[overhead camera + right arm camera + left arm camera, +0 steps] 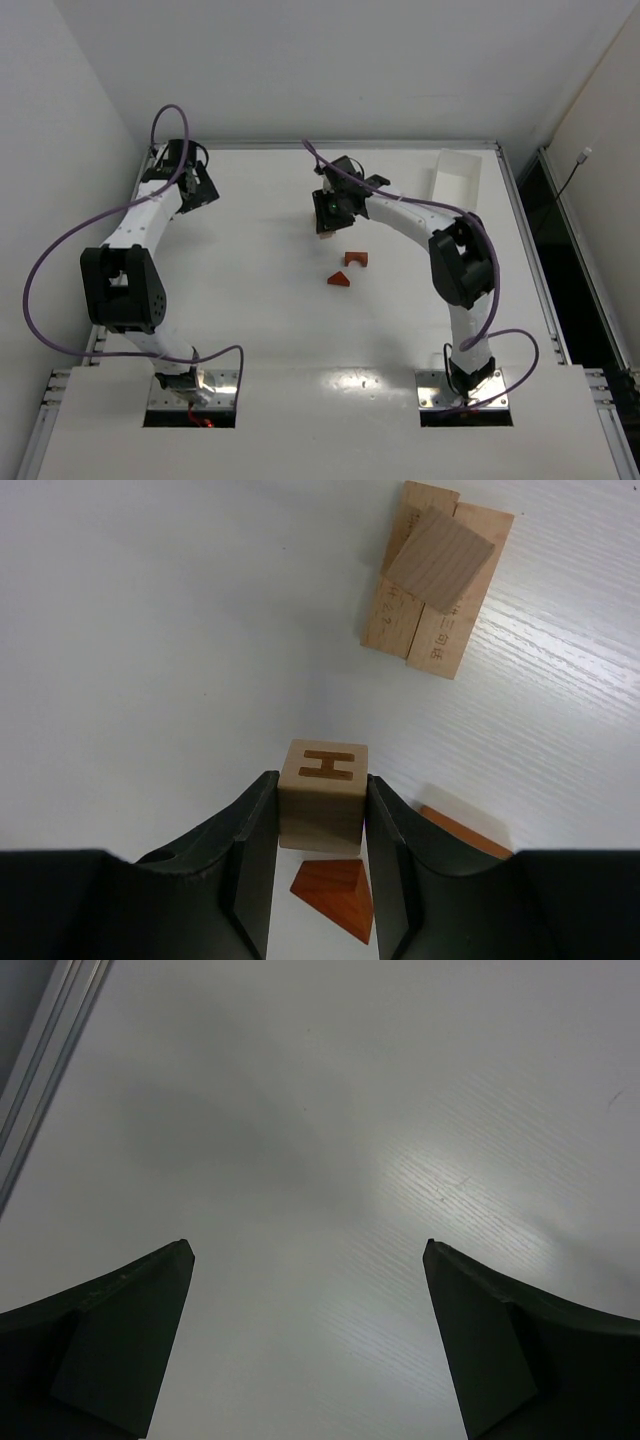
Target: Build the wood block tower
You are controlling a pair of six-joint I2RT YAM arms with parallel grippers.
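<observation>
In the right wrist view my right gripper (pixel 320 783) is shut on a light tan cube marked H (pixel 322 792) and holds it above the table. Ahead of it stands the low wood block tower (pixel 437 575): two tan planks side by side with a square tan block on top. A reddish-brown wedge (pixel 338 895) lies under the held cube, and a reddish-brown block (pixel 463 831) lies to its right. In the top view the wedge (pixel 339 279) and the block (pixel 356 259) lie just below the right gripper (pixel 326 226). My left gripper (pixel 197 187) is open and empty at the far left (pixel 308 1250).
A white rectangular tray (pixel 455 178) stands at the back right. The table's raised metal rim (pixel 515 200) runs along the sides and back. Purple cables loop off both arms.
</observation>
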